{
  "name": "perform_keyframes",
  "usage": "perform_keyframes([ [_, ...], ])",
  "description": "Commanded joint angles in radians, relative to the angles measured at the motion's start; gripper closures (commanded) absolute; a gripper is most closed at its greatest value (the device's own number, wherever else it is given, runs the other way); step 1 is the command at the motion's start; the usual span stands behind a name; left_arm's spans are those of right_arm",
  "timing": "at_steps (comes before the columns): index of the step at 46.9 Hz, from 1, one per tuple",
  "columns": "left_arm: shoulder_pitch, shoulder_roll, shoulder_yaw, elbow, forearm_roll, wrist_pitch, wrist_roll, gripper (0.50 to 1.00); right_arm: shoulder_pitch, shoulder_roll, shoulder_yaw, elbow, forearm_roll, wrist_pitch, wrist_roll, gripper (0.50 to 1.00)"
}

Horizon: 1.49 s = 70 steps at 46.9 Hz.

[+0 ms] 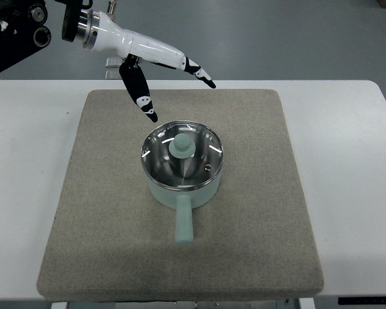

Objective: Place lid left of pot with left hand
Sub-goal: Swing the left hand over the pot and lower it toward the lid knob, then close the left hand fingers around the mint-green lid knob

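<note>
A pale green pot (183, 193) sits in the middle of the grey mat (103, 219), its handle pointing toward the near edge. A glass lid (202, 151) with a pale green knob (180, 148) rests on the pot. My left hand (174, 87) hovers above and behind the pot, up and to the left of the lid. Its fingers (202, 74) are spread and the thumb (141, 96) points down toward the lid's rim. It holds nothing and is apart from the lid. The right arm does not show.
The mat lies on a white table (354, 161). Bare mat stretches left of the pot (96, 174) and right of it. The left arm's black base (13, 32) fills the top left corner.
</note>
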Motion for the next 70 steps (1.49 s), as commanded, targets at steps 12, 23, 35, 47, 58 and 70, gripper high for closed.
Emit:
perform_keyframes([
  [12, -0.067, 0.011, 0.005, -0.142, 0.097, -0.001, 0.0, 0.504, -0.001, 0.0, 0.001, 0.0, 0.0, 0.0, 0.0, 0.576],
  [23, -0.057, 0.008, 0.036, -0.172, 0.099, -0.006, 0.0, 0.504, 0.0, 0.0, 0.001, 0.0, 0.0, 0.0, 0.0, 0.576],
  [35, -0.056, 0.009, 0.079, -0.173, 0.099, -0.006, 0.0, 0.504, 0.0, 0.0, 0.001, 0.0, 0.0, 0.0, 0.0, 0.576],
  [47, -0.051, 0.009, 0.108, -0.173, 0.1, -0.006, 0.0, 0.506, 0.0, 0.0, 0.001, 0.0, 0.0, 0.0, 0.0, 0.576],
  [58, -0.048, 0.009, 0.119, -0.173, 0.103, -0.006, 0.0, 0.506, 0.0, 0.0, 0.001, 0.0, 0.0, 0.0, 0.0, 0.576],
  [70, -0.057, 0.009, 0.119, -0.171, 0.18, 0.001, 0.0, 0.51, 0.0, 0.0, 0.001, 0.0, 0.0, 0.0, 0.0, 0.576],
])
